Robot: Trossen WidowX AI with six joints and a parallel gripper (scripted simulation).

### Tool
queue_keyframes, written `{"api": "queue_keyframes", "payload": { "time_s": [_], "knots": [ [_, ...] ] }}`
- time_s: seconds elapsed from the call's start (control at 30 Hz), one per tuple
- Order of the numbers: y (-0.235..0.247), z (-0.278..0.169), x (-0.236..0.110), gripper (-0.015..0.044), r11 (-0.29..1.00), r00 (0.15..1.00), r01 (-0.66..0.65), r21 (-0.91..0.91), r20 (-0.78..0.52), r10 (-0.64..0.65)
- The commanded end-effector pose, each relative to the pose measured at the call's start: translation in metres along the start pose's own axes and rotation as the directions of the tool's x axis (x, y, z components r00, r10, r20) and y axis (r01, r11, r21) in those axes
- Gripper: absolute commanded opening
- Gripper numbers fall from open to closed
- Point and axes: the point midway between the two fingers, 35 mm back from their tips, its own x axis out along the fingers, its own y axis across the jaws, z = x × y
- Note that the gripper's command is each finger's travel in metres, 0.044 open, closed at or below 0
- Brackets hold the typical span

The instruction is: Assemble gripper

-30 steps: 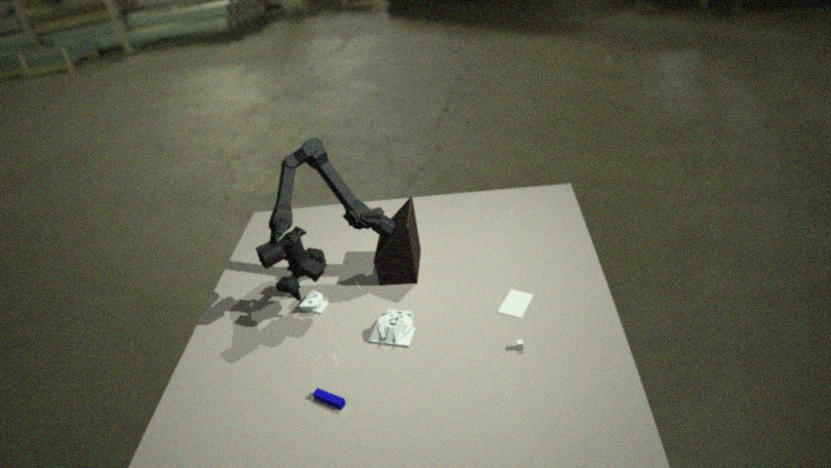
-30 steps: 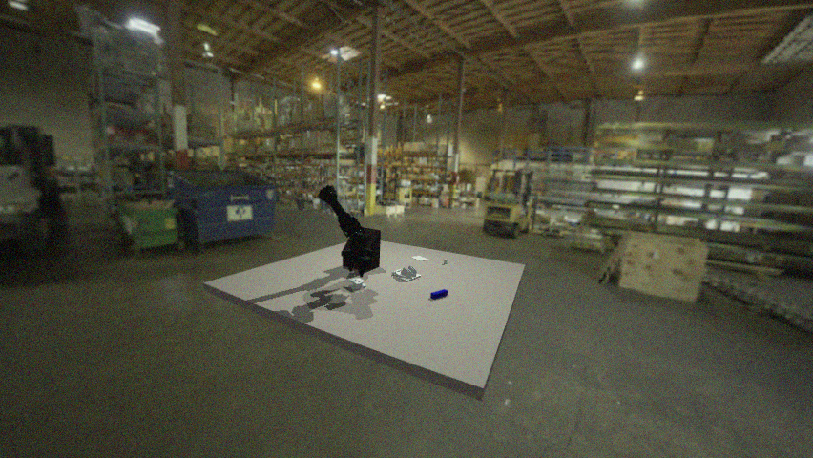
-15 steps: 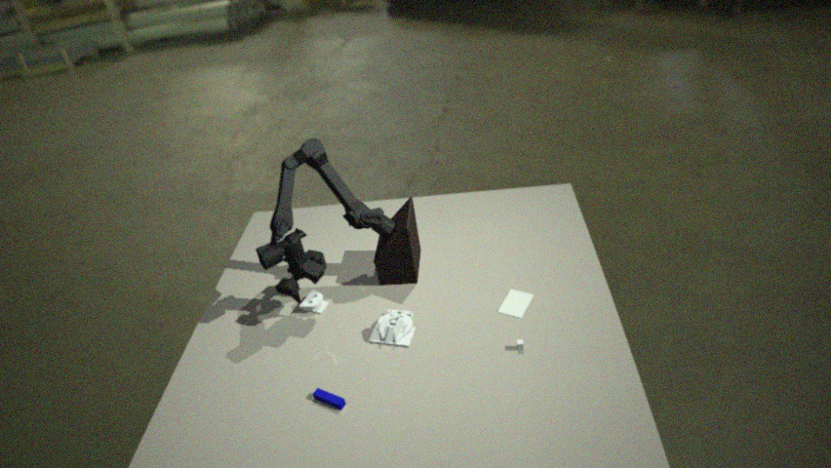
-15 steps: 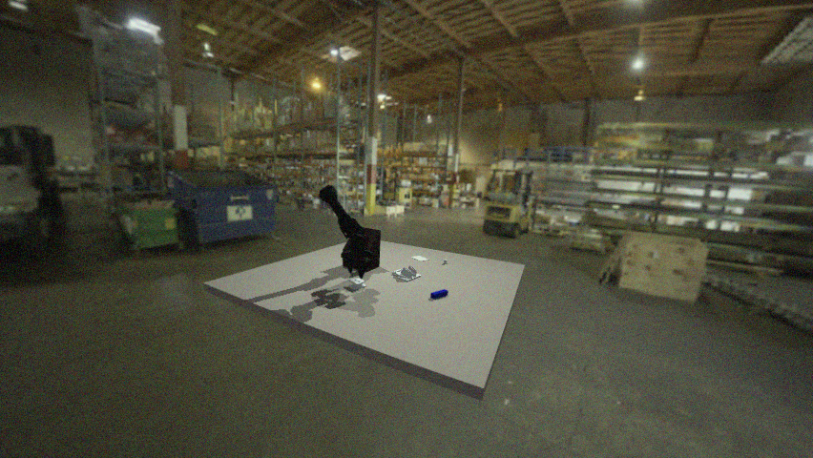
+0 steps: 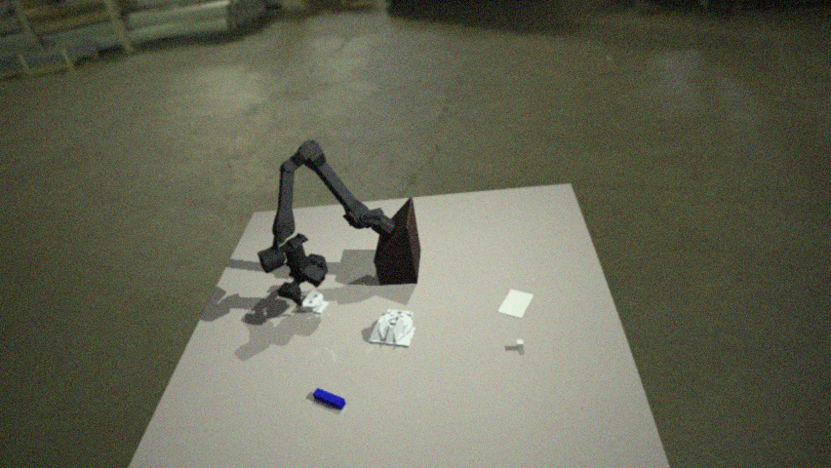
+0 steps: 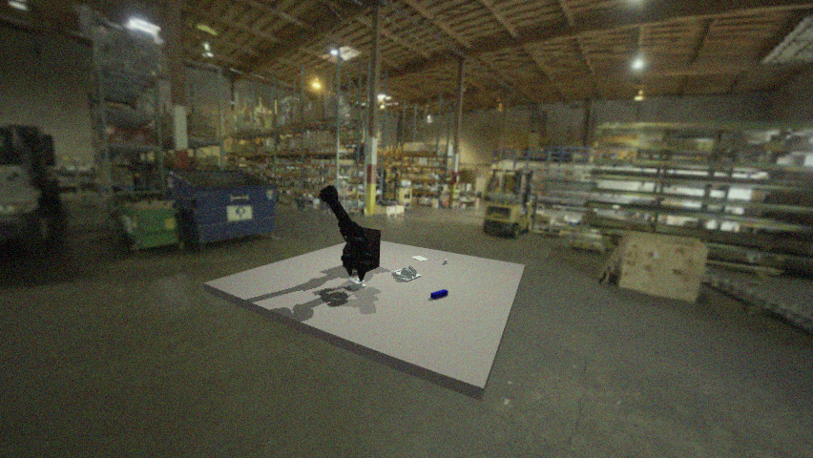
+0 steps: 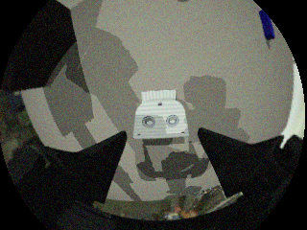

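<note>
- Gripper (image 5: 298, 299) (image 6: 357, 277) (image 7: 163, 133) of mine stands wide, nothing between its fingers, near the housing plate (image 5: 313, 300) (image 6: 356, 281) (image 7: 161, 114) with two round holes.
- Blue block (image 5: 329, 399) (image 6: 438, 294) (image 7: 267, 25) lies nearer my top camera.
- Gripper base (image 5: 407, 341) (image 6: 413, 277) has the jaws on it, uncovered; I can't tell whether teeth mesh.
- Pale flat sheet (image 5: 515, 303) (image 6: 420, 258), small white piece (image 5: 520, 342) (image 6: 445, 261) near it.

Passage: narrow gap on each of 2 sides of the white plastic plate with 2 round holes (image 5: 314, 300) (image 7: 160, 111), between the open gripper's (image 5: 296, 294) (image 6: 357, 278) (image 7: 162, 131) fingertips | Obstacles: ridged white plastic assembly (image 5: 396, 328) (image 6: 406, 274) near the plate; tall dark wedge-shaped block (image 5: 400, 253) (image 6: 372, 247) behind | Room: wide lane between assembly and thin white rectangular sheet (image 5: 516, 303) (image 6: 420, 258)
</note>
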Motion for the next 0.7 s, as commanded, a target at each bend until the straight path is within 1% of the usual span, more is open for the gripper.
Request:
{"api": "queue_keyframes", "payload": {
  "time_s": [0.0, 0.67],
  "knots": [
    [0.001, 0.002, 0.002, 0.0440, 1.000, 1.000, -0.002, -0.008, 0.006, 0.002],
    [0.001, 0.002, 0.030, 0.0440, 1.000, 1.000, -0.002, -0.009, 0.005, 0.002]
  ]
}}
